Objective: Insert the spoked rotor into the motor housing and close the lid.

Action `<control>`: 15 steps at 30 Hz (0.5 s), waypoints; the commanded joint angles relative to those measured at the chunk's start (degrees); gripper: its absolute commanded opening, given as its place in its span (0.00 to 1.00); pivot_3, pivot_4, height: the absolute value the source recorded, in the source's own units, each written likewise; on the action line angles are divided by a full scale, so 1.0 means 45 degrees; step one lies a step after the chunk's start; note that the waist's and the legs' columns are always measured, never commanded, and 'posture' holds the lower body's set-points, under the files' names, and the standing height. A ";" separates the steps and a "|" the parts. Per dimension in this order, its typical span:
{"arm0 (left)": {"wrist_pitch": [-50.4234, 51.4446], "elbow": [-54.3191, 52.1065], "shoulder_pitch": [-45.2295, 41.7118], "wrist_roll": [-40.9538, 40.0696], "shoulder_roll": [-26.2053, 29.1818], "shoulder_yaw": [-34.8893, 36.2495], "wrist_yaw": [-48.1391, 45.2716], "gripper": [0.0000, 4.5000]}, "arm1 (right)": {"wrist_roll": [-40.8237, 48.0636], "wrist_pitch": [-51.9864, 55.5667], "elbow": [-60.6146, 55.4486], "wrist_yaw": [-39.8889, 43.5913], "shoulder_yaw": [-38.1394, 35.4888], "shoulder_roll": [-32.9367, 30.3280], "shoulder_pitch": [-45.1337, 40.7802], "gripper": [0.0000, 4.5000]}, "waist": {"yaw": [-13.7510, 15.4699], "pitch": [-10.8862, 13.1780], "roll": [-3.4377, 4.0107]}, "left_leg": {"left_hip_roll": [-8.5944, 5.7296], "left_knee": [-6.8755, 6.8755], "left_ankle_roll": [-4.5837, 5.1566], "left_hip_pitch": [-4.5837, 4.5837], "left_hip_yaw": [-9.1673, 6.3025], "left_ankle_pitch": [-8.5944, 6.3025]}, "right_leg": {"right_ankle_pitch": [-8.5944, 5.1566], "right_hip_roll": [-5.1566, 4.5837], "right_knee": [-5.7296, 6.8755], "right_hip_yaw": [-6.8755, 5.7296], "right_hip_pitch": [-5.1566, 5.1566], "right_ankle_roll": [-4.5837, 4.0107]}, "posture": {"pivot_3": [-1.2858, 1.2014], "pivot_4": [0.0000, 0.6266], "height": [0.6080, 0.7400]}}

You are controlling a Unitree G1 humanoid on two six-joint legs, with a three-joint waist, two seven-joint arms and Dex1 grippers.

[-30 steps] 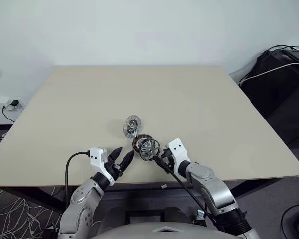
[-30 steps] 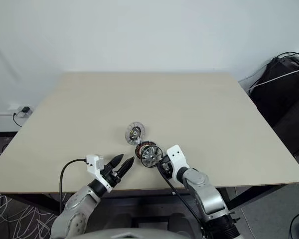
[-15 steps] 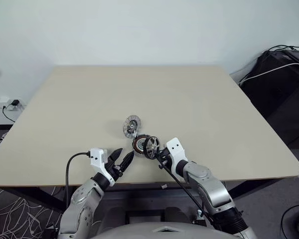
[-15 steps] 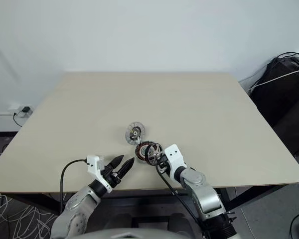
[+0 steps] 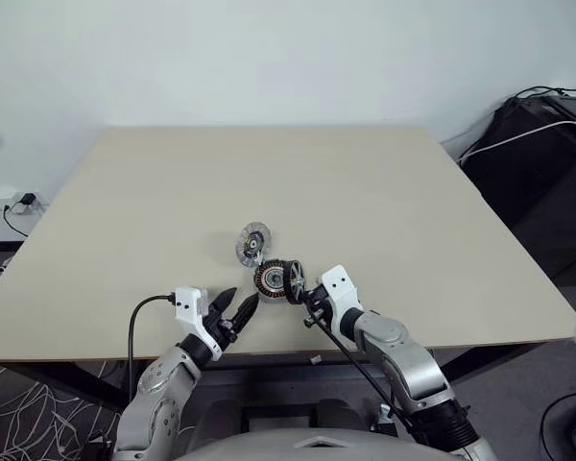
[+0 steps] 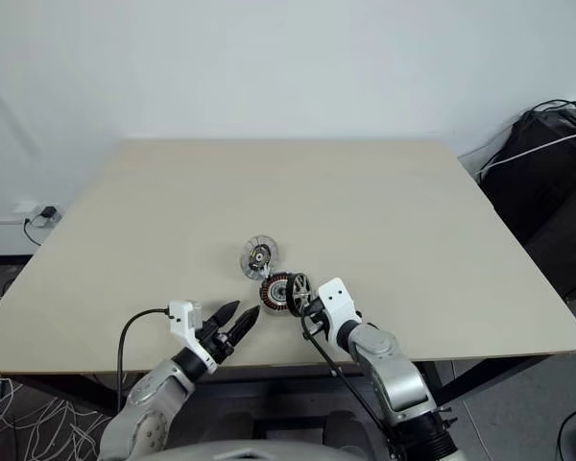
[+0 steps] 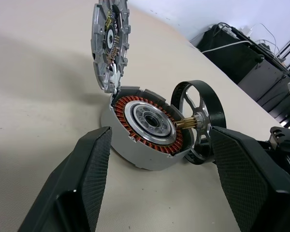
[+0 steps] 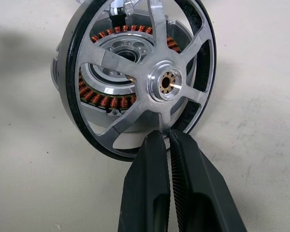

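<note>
Left gripper [image 5: 234, 309]: my fingers stand well apart and empty, just in front of the motor housing, aimed at it; I can use them to brace the housing if it slides.
Lid [image 7: 108, 43]: ribbed silver disc, tilted up on edge behind the housing and touching its rim; it seems hinged or leaning there, I cannot tell which. It is not yet closed.
Motor housing [image 7: 145, 128]: lying flat on the tabletop [image 5: 365, 202], so its copper windings and shiny hub face up.
Spoked rotor [image 8: 150, 72]: standing on edge right beside the housing, its brass-tipped shaft pointing at the hub but not yet seated.
Right gripper [image 8: 168, 145]: my fingers are pinched together on the lower rim of the rotor, holding it upright.
Step in hand, as I judge it: seating the rotor. I should line the shaft up square with the hub bore, push slowly along the axis, and expect a sideways magnetic pull toward the windings.
Risk: a thin rim pinch may let the rotor twist.
</note>
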 commanded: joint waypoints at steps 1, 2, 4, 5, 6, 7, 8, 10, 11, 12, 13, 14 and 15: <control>-0.0053 -0.0146 -0.0178 -0.0109 -0.0059 -0.0082 -0.0082 0.76 | 0.0004 -0.0090 -0.0545 0.0025 -0.0013 0.0060 -0.0296 0.00 | 0.0000 0.0000 0.0000 | 0.0000 0.0000 0.0000 0.0000 0.0000 0.0000 | 0.0000 0.0000 0.0000 -0.0001 0.0000 0.0000 | 0.52 0.00 1.00; -0.0051 -0.0143 -0.0180 -0.0112 -0.0061 -0.0081 -0.0084 0.76 | -0.0024 -0.0107 -0.0637 0.0017 -0.0027 0.0026 -0.0304 0.00 | 0.0001 0.0000 0.0000 | 0.0000 0.0000 0.0000 0.0000 0.0000 0.0000 | 0.0000 0.0000 0.0000 0.0000 0.0000 0.0000 | 0.52 0.00 1.00; -0.0047 -0.0140 -0.0181 -0.0120 -0.0065 -0.0079 -0.0088 0.76 | -0.0138 -0.0138 -0.0891 -0.0013 -0.0031 -0.0090 -0.0337 0.00 | 0.0002 0.0000 0.0000 | 0.0000 0.0001 0.0000 0.0000 0.0000 0.0000 | 0.0000 0.0000 0.0001 -0.0001 0.0001 0.0000 | 0.52 0.00 1.00; -0.0048 -0.0135 -0.0182 -0.0125 -0.0068 -0.0077 -0.0093 0.76 | -0.0299 -0.0195 -0.1126 -0.0030 0.0016 -0.0222 -0.0382 0.00 | 0.0003 0.0001 0.0002 | -0.0001 0.0001 0.0000 0.0000 0.0000 0.0000 | 0.0000 0.0000 0.0000 -0.0001 0.0001 0.0000 | 0.52 0.00 1.00; -0.0050 -0.0130 -0.0183 -0.0125 -0.0070 -0.0076 -0.0096 0.76 | -0.0472 -0.0256 -0.1342 -0.0057 0.0069 -0.0339 -0.0428 0.00 | 0.0007 0.0002 0.0004 | -0.0002 0.0002 0.0000 0.0000 0.0001 0.0000 | 0.0000 0.0000 0.0000 0.0000 0.0000 0.0000 | 0.52 0.00 1.00; -0.0050 -0.0126 -0.0184 -0.0129 -0.0072 -0.0074 -0.0100 0.76 | -0.0594 -0.0280 -0.1536 -0.0076 0.0115 -0.0432 -0.0475 0.00 | 0.0009 0.0001 0.0003 | -0.0001 0.0002 0.0000 -0.0001 0.0001 0.0000 | 0.0000 -0.0001 0.0001 0.0001 0.0000 0.0001 | 0.52 0.00 1.00; -0.0049 -0.0119 -0.0186 -0.0135 -0.0078 -0.0072 -0.0104 0.76 | -0.0685 -0.0297 -0.1712 -0.0087 0.0159 -0.0507 -0.0539 0.00 | 0.0006 0.0001 0.0003 | -0.0002 0.0003 0.0000 0.0000 0.0000 0.0000 | 0.0000 -0.0001 0.0001 0.0000 0.0001 0.0001 | 0.52 0.00 1.00; -0.0051 -0.0112 -0.0191 -0.0145 -0.0086 -0.0072 -0.0115 0.76 | -0.1035 -0.0332 -0.1954 -0.0190 0.0309 -0.0687 -0.0710 0.00 | 0.0007 -0.0001 0.0003 | -0.0005 0.0004 0.0000 0.0001 0.0001 0.0000 | 0.0001 0.0000 0.0003 0.0000 0.0000 0.0002 | 0.52 0.00 1.00; -0.0052 -0.0109 -0.0201 -0.0160 -0.0102 -0.0072 -0.0118 0.76 | -0.1269 -0.0365 -0.2012 -0.0242 0.0409 -0.0805 -0.0821 0.00 | 0.0009 -0.0001 0.0003 | -0.0006 0.0004 0.0000 0.0002 0.0000 0.0000 | 0.0001 0.0003 0.0003 -0.0002 0.0001 0.0002 | 0.52 0.00 1.00; -0.0056 -0.0105 -0.0207 -0.0170 -0.0117 -0.0074 -0.0121 0.76 | -0.1513 -0.0369 -0.2045 -0.0253 0.0556 -0.0945 -0.0959 0.00 | 0.0011 -0.0001 0.0003 | -0.0009 0.0004 0.0000 0.0003 0.0000 0.0001 | 0.0001 0.0004 0.0003 -0.0002 0.0001 0.0001 | 0.52 0.00 1.00; -0.0060 -0.0102 -0.0210 -0.0176 -0.0126 -0.0075 -0.0125 0.76 | -0.1773 -0.0393 -0.2039 -0.0251 0.0739 -0.1098 -0.1097 0.00 | 0.0016 -0.0001 0.0003 | -0.0012 0.0004 0.0000 0.0003 0.0001 0.0001 | 0.0001 0.0003 0.0003 -0.0001 0.0002 0.0001 | 0.52 0.00 1.00; -0.0063 -0.0097 -0.0210 -0.0183 -0.0133 -0.0075 -0.0132 0.76 | -0.2057 -0.0415 -0.1996 -0.0214 0.0972 -0.1266 -0.1245 0.00 | 0.0014 -0.0001 0.0003 | -0.0013 0.0006 0.0000 0.0003 0.0001 0.0001 | 0.0001 0.0004 0.0003 -0.0002 0.0002 0.0001 | 0.52 0.00 1.00; -0.0068 -0.0081 -0.0218 -0.0179 -0.0140 -0.0076 -0.0132 0.76 | -0.2331 -0.0481 -0.1867 -0.0153 0.1232 -0.1414 -0.1416 0.00 | 0.0015 -0.0002 0.0001 | -0.0016 0.0007 0.0001 0.0003 0.0002 0.0001 | 0.0001 0.0003 0.0003 -0.0001 0.0002 0.0001 | 0.52 0.00 1.00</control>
